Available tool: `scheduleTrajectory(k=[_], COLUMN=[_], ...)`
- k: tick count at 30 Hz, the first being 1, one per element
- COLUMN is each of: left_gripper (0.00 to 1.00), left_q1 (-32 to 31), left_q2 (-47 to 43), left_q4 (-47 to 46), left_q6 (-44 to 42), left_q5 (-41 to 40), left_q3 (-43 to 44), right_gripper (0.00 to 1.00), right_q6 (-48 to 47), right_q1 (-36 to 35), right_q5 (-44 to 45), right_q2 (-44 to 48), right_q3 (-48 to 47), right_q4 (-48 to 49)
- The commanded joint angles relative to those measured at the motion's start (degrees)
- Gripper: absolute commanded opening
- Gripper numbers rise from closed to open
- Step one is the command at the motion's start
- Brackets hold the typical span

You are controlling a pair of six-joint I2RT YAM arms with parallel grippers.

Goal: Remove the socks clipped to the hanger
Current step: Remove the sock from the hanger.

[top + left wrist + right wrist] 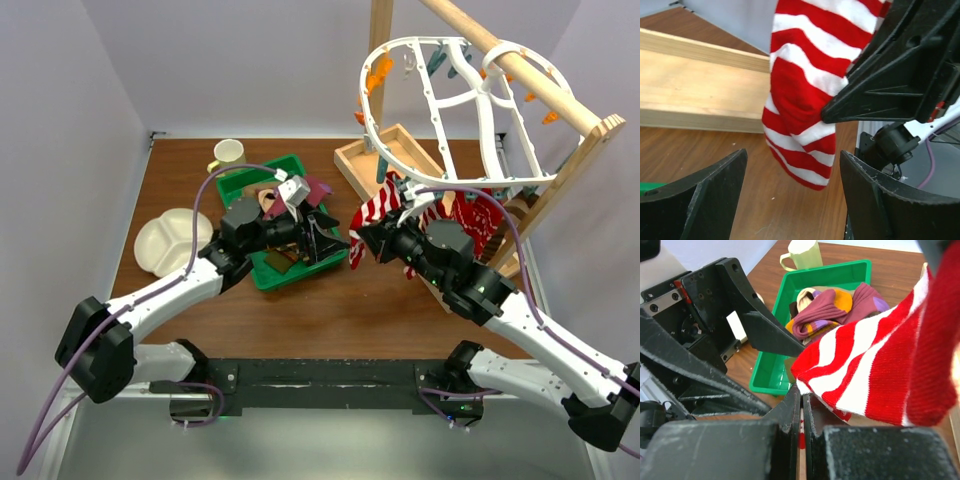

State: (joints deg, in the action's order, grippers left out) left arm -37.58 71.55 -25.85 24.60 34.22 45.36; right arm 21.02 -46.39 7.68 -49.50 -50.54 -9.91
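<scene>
The white oval hanger [440, 90] hangs from a wooden rail at the upper right, with orange and teal clips. A red-and-white striped sock [378, 208] hangs from its lower rim, beside other red socks [470, 212]. My right gripper [358, 240] is shut on the striped sock's lower edge [875, 370]; the jaws [801, 397] pinch the fabric. My left gripper [330, 245] is open, its fingers either side of the sock's hanging toe [800, 95], with the toe just above the gap [792, 195] and not touching the fingers.
A green bin [262, 280] holding maroon and tan socks [830, 310] sits under my left arm. A wooden tray [352, 160] lies behind the sock. A pale mug [229, 153] and a white divided plate [168, 240] stand at the left.
</scene>
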Motion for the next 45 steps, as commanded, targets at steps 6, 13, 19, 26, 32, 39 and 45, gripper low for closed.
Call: scheduleTrajectory(k=[6, 13, 19, 26, 32, 39, 45], left_gripper=[0.86, 0.86, 0.30, 0.00, 0.00, 0.00, 0.00], left_q1=[-1.88, -3.81, -5.92, -7.07, -7.07, -7.07, -7.07], left_q2=[5.09, 7.29, 6.76, 5.27, 4.92, 4.74, 5.00], left_q4=[-14.31, -18.62, -17.67, -12.13, -9.31, -9.13, -9.13], left_q6=[6.60, 7.21, 4.59, 2.12, 2.29, 2.65, 2.47], left_q5=[3.49, -5.29, -12.32, -19.61, -23.23, -24.11, -24.11], left_q3=[-0.01, -0.19, 0.25, 1.22, 1.74, 1.66, 1.66], right_gripper=[0.00, 0.00, 0.00, 0.32, 0.54, 0.66, 0.69], right_q6=[0.25, 0.78, 1.39, 2.27, 2.10, 0.61, -0.19], right_q1=[-0.10, -0.10, -0.10, -0.19, -0.10, -0.10, -0.10], right_q5=[-1.18, -1.62, -0.74, 0.84, 0.93, 2.86, 4.88], right_q2=[-0.34, -0.69, 0.27, 2.56, 6.85, 12.31, 14.78], right_q3=[-2.89, -2.89, -2.54, -2.10, 0.26, 1.94, 1.85], right_q4=[1.21, 1.48, 1.04, -0.02, -1.34, -3.53, -4.41])
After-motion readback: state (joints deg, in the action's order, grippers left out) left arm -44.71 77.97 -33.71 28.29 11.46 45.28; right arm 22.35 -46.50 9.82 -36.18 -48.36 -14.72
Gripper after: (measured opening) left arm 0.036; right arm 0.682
